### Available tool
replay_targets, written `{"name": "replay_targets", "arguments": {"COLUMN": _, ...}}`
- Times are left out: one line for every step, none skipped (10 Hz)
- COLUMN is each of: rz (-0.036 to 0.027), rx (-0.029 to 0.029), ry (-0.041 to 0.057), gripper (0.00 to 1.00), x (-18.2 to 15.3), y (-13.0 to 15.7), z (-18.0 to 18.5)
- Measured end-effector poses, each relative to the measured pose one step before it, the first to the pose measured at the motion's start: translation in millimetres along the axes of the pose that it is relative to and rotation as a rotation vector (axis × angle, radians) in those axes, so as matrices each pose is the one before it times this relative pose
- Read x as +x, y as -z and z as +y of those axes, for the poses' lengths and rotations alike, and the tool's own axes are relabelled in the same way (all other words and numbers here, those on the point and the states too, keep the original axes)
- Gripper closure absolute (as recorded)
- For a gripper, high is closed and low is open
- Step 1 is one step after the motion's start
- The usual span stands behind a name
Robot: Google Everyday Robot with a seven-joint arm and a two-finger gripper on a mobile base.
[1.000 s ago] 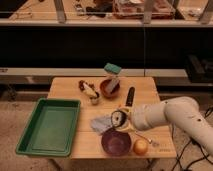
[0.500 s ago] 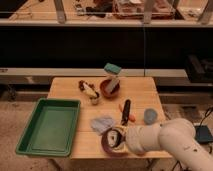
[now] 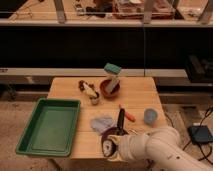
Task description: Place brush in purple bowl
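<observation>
gripper (image 3: 109, 148) over purple bowl (image 3: 107, 134), holding brush (image 3: 120, 119)

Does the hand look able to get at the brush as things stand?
It already has it. The hand sits low over the purple bowl, with the brush in its grip.

1. brush (image 3: 120, 120): slim black handle, held by the gripper roughly front-to-back above the table, near the front edge, right of center. Far end appears just beside an orange stick. Can't make out the bristle head from my feed.
2. purple bowl (image 3: 106, 134): dark glossy purple, at the front edge, mostly covered. I only see its left/back rim. Brush's near end is above the rim.
3. gripper (image 3: 111, 148): over the bowl, blocking the inside.
</observation>
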Motion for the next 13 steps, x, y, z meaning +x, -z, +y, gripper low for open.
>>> {"name": "replay_targets", "arguments": {"rz": -0.01235, "rx": 0.01515, "ry": 0.00614, "gripper": 1.0, "x": -1.24, "y": -9.46, "z": -0.67}}
{"name": "replay_targets", "arguments": {"rz": -0.00934, "rx": 0.01304, "ry": 0.00002, "gripper": 1.0, "x": -2.34, "y": -7.32, "z": -1.59}}
{"name": "replay_targets", "arguments": {"rz": -0.0059, "rx": 0.01174, "ry": -0.00285, "gripper": 1.0, "x": -2.51, "y": -5.83, "z": -1.83}}
{"name": "replay_targets", "arguments": {"rz": -0.00979, "rx": 0.02216, "ry": -0.00685, "gripper": 1.0, "x": -5.05, "y": -11.7, "z": -2.93}}
{"name": "replay_targets", "arguments": {"rz": -0.00611, "rx": 0.00937, "ry": -0.0042, "gripper": 1.0, "x": -1.94, "y": -5.36, "z": -0.12}}
{"name": "replay_targets", "arguments": {"rz": -0.00794, "rx": 0.00473, "ry": -0.00858, "gripper": 1.0, "x": -3.1, "y": -3.7, "z": 1.17}}
{"name": "replay_targets", "arguments": {"rz": -0.00012, "rx": -0.00107, "ry": -0.02197, "gripper": 1.0, "x": -4.16, "y": -1.02, "z": 2.72}}
{"name": "replay_targets", "arguments": {"rz": 0.00147, "rx": -0.00129, "ry": -0.0167, "gripper": 1.0, "x": -4.07, "y": 0.1, "z": 2.11}}
{"name": "replay_targets", "arguments": {"rz": -0.00007, "rx": -0.00037, "ry": -0.01522, "gripper": 1.0, "x": -4.85, "y": 0.17, "z": 1.5}}
{"name": "replay_targets", "arguments": {"rz": -0.00009, "rx": -0.0007, "ry": -0.01137, "gripper": 1.0, "x": -3.63, "y": 0.27, "z": 1.2}}
{"name": "replay_targets", "arguments": {"rz": 0.00136, "rx": -0.00232, "ry": -0.0126, "gripper": 0.94, "x": -3.42, "y": 0.25, "z": 1.78}}
{"name": "replay_targets", "arguments": {"rz": -0.00035, "rx": -0.00054, "ry": -0.00507, "gripper": 0.85, "x": -1.23, "y": 0.2, "z": 0.75}}
{"name": "replay_targets", "arguments": {"rz": -0.00256, "rx": -0.00007, "ry": -0.00209, "gripper": 0.78, "x": 0.01, "y": -0.24, "z": -0.05}}
